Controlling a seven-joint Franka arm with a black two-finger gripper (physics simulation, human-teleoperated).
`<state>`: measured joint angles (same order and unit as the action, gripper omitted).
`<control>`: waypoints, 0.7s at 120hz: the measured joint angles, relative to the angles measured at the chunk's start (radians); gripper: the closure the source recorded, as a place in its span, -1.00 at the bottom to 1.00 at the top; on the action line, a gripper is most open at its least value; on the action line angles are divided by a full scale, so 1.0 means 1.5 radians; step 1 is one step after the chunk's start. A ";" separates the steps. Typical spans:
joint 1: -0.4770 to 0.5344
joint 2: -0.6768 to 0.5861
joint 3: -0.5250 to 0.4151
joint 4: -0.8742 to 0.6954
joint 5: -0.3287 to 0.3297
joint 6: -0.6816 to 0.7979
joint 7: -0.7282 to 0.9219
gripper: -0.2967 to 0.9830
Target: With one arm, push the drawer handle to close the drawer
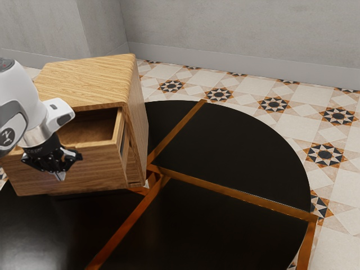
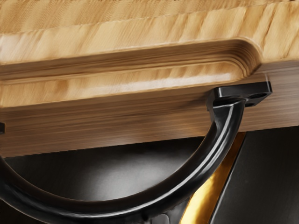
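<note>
At the exterior view's left, the gripper looks closed, holding nothing visible; an off-centre push on the arched black handle could slip or jam the drawer.

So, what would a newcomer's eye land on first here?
Probably the wooden cabinet at the exterior view's left, its drawer standing open, with the gripper at the drawer's front. In the wrist view, the black curved handle stands out, arching out from the wood.
</note>
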<state>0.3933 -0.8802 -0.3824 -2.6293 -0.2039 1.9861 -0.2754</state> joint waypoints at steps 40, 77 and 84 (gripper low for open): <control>0.023 0.052 0.000 0.038 0.015 0.011 0.023 0.69; 0.038 0.097 0.003 0.071 0.027 0.014 0.037 0.69; 0.040 0.103 0.003 0.076 0.029 0.014 0.039 0.69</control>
<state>0.4534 -0.7260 -0.3778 -2.5159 -0.1603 2.0069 -0.2172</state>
